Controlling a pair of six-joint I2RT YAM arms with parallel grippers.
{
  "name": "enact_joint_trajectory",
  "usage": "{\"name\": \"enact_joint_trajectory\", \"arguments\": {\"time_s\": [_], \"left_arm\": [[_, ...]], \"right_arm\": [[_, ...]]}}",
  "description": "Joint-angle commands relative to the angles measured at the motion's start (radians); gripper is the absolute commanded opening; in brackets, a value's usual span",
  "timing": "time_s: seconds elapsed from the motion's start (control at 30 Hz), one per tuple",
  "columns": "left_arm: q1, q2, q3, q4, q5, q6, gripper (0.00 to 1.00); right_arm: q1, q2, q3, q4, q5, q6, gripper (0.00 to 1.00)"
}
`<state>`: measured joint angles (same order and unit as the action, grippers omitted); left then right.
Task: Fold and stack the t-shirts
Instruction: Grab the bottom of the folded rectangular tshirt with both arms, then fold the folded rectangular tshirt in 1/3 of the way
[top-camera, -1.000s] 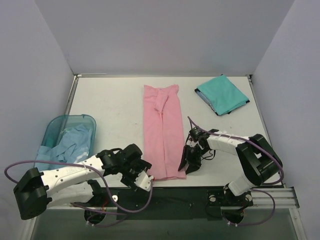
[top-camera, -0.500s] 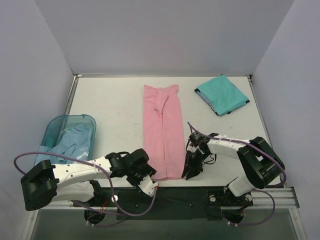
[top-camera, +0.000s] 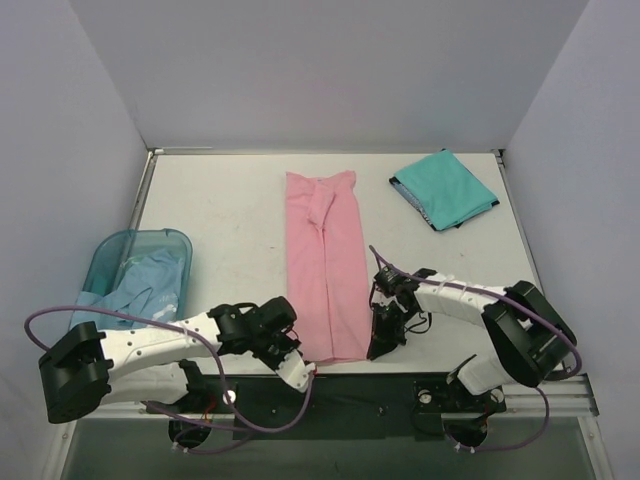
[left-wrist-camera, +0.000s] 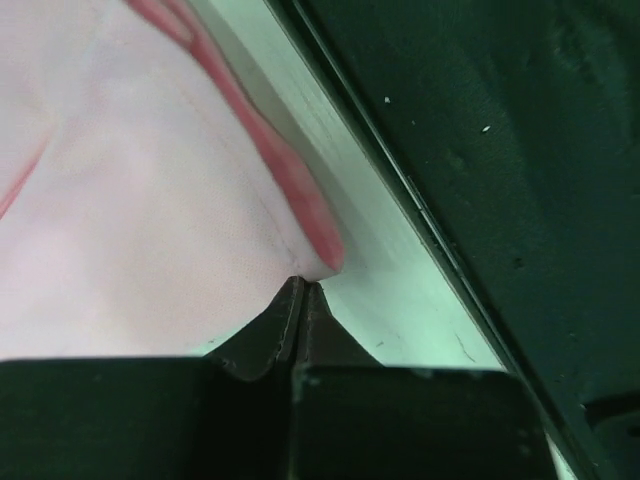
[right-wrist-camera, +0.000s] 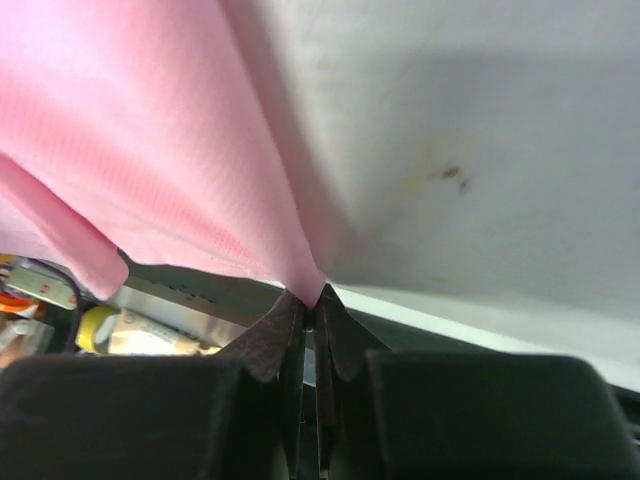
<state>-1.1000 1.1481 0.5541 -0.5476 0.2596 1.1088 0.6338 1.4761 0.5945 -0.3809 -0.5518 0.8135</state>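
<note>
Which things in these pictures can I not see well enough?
Top view: near corners of the pink shirt, under the left hand and right hand.
Top view: the blue shirt, its shape, bunched in the basket.
Both wrist views: most of the pink shirt, cut off by the edges.

Long, narrow-folded light pink cloth t-shirt (top-camera: 325, 265) is lying centrally; folded teal green t-shirt (top-camera: 445, 190) far right; crumpled pale blue t-shirt (top-camera: 140, 285) near left.

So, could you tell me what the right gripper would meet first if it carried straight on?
The pink t-shirt: the right gripper is shut on its corner, with the table probably just behind.
</note>
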Motion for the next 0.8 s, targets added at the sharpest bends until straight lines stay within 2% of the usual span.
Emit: {"name": "enact_joint_trajectory", "arguments": {"time_s": [0.0,0.17,0.27,0.4,0.53,0.67,0.77], "left_arm": [[0.008,-0.067,0.095,-0.118,0.118,-0.151,0.00],[0.115,-0.096,0.180,-0.193,0.237,-0.311,0.00],[0.172,-0.102,0.201,-0.207,0.251,-0.329,0.00],[0.270,-0.076,0.243,-0.190,0.257,-0.386,0.00],[0.428,0.027,0.332,-0.149,0.337,-0.463,0.00],[0.566,0.134,0.421,-0.048,0.325,-0.527,0.00],[0.612,0.212,0.497,-0.017,0.294,-0.532,0.00]], "right_arm": [[0.072,-0.088,0.040,-0.156,0.050,-0.010,0.00],[0.076,-0.215,0.109,-0.268,0.036,-0.031,0.00],[0.057,-0.197,0.195,-0.302,0.018,-0.075,0.00],[-0.035,-0.081,0.321,-0.369,0.003,-0.169,0.00],[-0.126,0.024,0.499,-0.411,-0.003,-0.259,0.00],[-0.196,0.188,0.681,-0.441,-0.033,-0.316,0.00],[-0.262,0.286,0.806,-0.452,-0.053,-0.341,0.00]]}}
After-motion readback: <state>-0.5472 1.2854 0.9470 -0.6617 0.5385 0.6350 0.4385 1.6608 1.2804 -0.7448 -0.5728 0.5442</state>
